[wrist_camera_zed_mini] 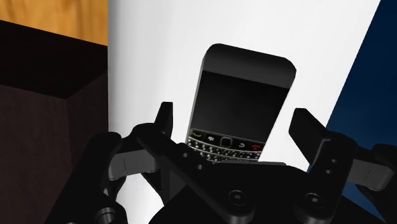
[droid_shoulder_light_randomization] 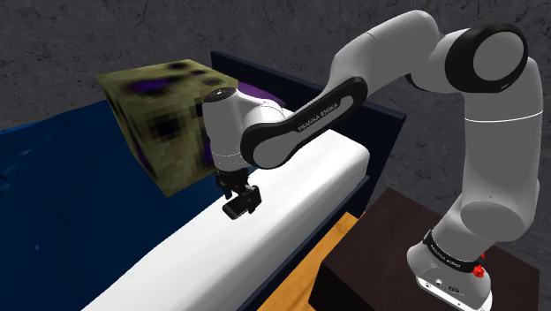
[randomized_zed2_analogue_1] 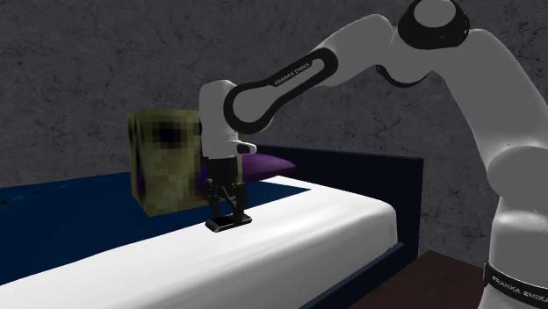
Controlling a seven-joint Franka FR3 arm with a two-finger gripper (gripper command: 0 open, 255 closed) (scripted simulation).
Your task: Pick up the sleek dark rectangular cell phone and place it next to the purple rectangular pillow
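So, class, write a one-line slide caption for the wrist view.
Open gripper straddles a black keypad phone on the white bed.

We see the flat black rectangular phone (wrist_camera_zed_mini: 245,95) with a glossy dark screen and a smooth casing. The white bed surface (droid_shoulder_light_randomization: 300,199) looks smooth and matt, the dark blue cover (droid_shoulder_light_randomization: 62,177) like creased cloth. The orange-brown floor (wrist_camera_zed_mini: 57,16) shows wood grain. The grey wall (randomized_zed2_analogue_1: 88,61) looks rough, the arm's white shell (droid_shoulder_light_randomization: 494,150) glossy.
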